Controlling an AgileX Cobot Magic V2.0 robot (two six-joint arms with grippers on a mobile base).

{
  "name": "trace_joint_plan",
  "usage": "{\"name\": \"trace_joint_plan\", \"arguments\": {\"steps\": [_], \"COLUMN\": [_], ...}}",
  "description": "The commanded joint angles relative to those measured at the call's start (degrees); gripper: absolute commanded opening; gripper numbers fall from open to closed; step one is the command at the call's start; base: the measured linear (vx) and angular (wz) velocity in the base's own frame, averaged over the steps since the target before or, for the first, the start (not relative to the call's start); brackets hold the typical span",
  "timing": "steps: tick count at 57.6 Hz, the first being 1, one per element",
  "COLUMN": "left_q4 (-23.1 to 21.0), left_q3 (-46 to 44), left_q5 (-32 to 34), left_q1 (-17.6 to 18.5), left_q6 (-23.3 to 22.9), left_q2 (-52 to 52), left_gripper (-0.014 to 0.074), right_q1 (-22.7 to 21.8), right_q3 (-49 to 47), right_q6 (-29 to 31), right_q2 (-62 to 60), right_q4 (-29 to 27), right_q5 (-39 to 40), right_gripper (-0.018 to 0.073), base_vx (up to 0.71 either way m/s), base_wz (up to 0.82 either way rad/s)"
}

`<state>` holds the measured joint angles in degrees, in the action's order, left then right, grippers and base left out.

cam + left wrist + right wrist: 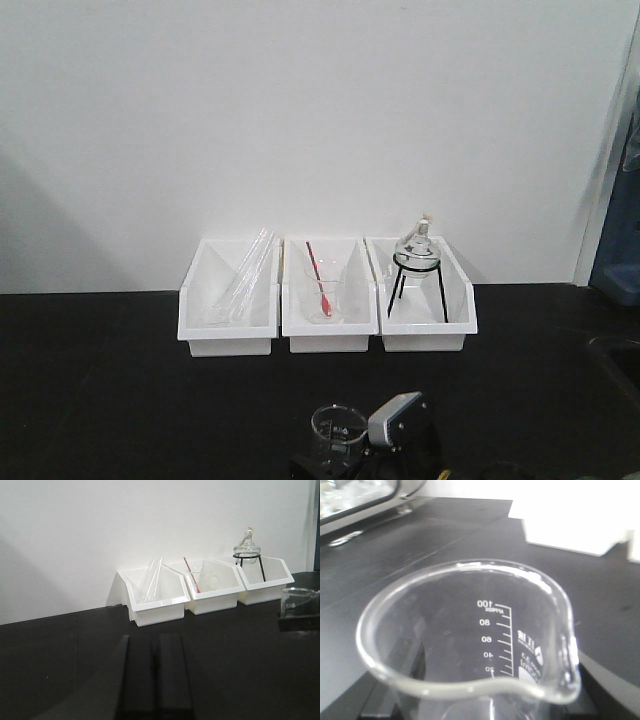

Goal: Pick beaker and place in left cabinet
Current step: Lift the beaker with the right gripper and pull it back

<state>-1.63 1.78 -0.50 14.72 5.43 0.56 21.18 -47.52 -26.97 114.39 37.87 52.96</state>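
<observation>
The beaker [470, 645] is clear glass with a pour spout and white graduation marks up to 100, and it fills the right wrist view. Dark fingers [395, 685] of my right gripper [485, 702] press on its lower sides, so the gripper is shut on it. In the front view the beaker [338, 425] stands upright at the bottom centre above the black bench, with the right gripper [340, 462] around its base. It also shows at the right edge of the left wrist view as the beaker [299, 605]. My left gripper [156, 641] is shut with nothing in it, well above the bench. The left cabinet is out of view.
Three white open-front bins stand against the white wall. The left bin [228, 300] holds glass tubes, the middle bin [329, 300] a beaker with a red-tipped rod, and the right bin [425, 305] a round flask on a black tripod [415, 265]. A metal-rimmed fixture [360, 502] lies on the bench beside the right arm.
</observation>
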Motion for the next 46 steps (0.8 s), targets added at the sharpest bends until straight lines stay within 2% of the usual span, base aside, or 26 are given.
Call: {"name": "trace_joint_plan", "arguments": {"steps": [1, 12, 24, 37, 46], "left_q4": [-0.5, -0.5, -0.5, -0.5, -0.5], "left_q3": [0.9, 0.9, 0.9, 0.9, 0.9], "left_q5": [4.8, 4.8, 4.8, 4.8, 4.8], "left_q1": [0.2, 0.2, 0.2, 0.2, 0.2], "left_q6": [-0.2, -0.2, -0.2, -0.2, -0.2], "left_q2": [1.1, 1.1, 1.1, 1.1, 1.1], "left_gripper": [0.0001, 0.0001, 0.0001, 0.0001, 0.0001], "right_q1": [-0.1, -0.1, -0.1, -0.1, -0.1], "right_q3": [-1.0, -1.0, -0.8, 9.4, 16.1], "right_q6": [-2.5, -4.0, -6.4, -6.4, -6.4], "right_q2": [-9.4, -24.5, -39.6, -55.2, -65.6], "right_q4": [-0.2, 0.5, 1.1, 1.0, 1.0], "right_q5": [-5.3, -27.1, -47.3, -48.0, -51.3], "right_gripper": [-0.0005, -0.0005, -0.0005, -0.0005, -0.0005], "base_vx": [0.0, 0.0, 0.0, 0.0, 0.0], "base_wz": [0.0, 0.0, 0.0, 0.0, 0.0]}}
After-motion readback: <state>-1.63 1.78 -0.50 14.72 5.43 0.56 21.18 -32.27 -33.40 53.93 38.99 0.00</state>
